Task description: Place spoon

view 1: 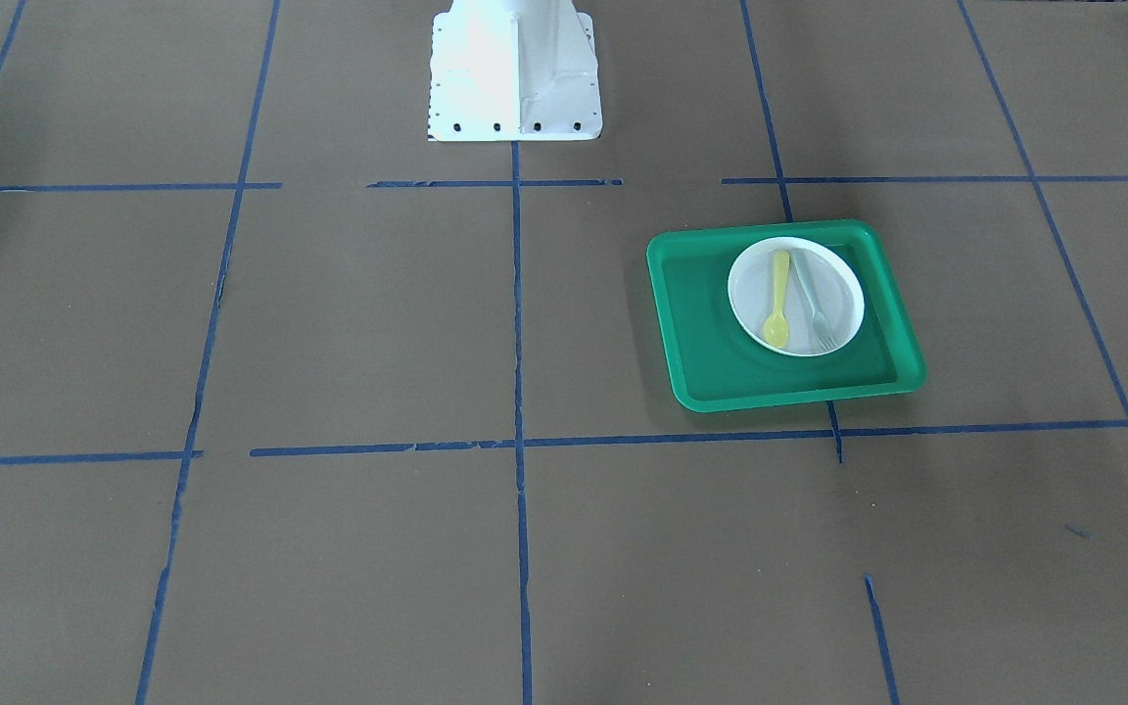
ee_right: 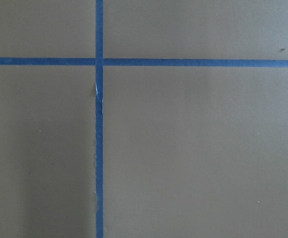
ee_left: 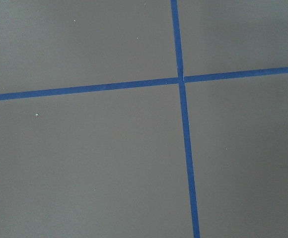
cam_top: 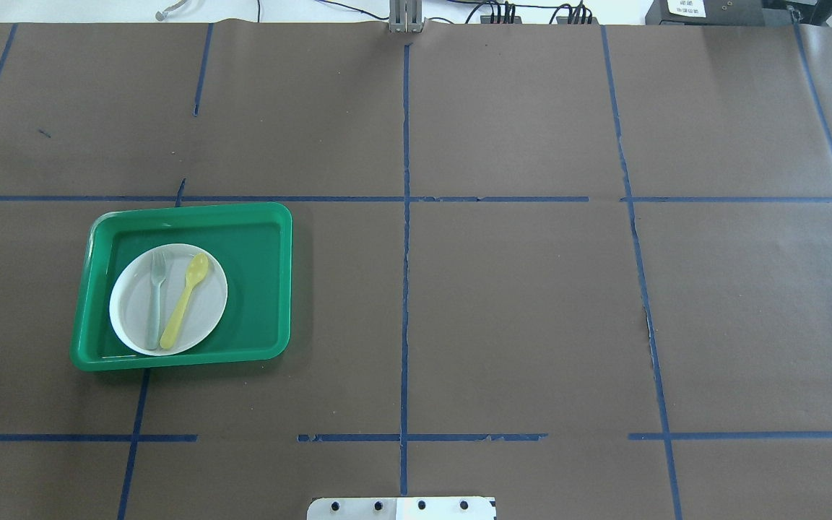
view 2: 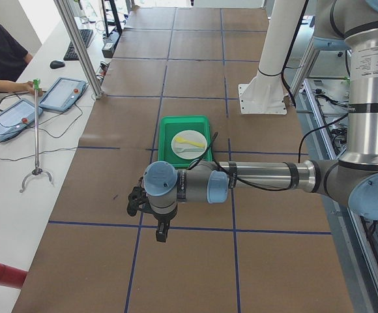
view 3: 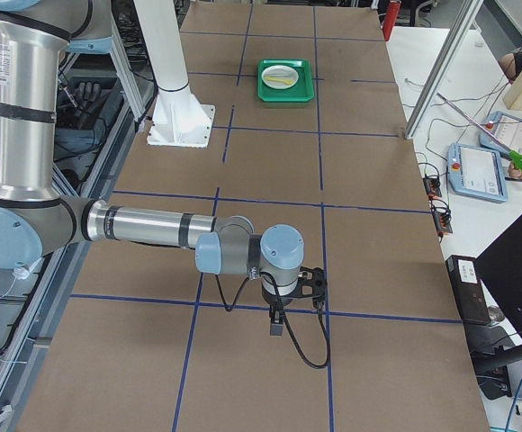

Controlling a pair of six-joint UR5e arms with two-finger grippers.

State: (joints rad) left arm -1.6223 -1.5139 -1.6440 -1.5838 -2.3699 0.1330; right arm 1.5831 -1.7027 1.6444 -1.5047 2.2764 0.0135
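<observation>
The yellow spoon point(view 1: 777, 299) lies on a white plate point(view 1: 836, 279) inside a green tray point(view 1: 711, 338), next to a pale grey-green fork point(view 1: 812, 304). In the overhead view the spoon point(cam_top: 185, 300) lies on the plate point(cam_top: 131, 307) in the tray point(cam_top: 261, 289) at the left. My left gripper point(view 2: 137, 201) shows only in the exterior left view, over bare table away from the tray; I cannot tell if it is open. My right gripper point(view 3: 311, 283) shows only in the exterior right view, far from the tray; I cannot tell its state. Both wrist views show only brown table and blue tape.
The white robot base point(view 1: 515, 69) stands at the table's middle edge. Blue tape lines grid the brown table. Beside the table a person sits by tablets point(view 2: 62, 93), holding a grabber tool point(view 2: 36, 130), and a red cylinder point(view 2: 3, 274) lies there.
</observation>
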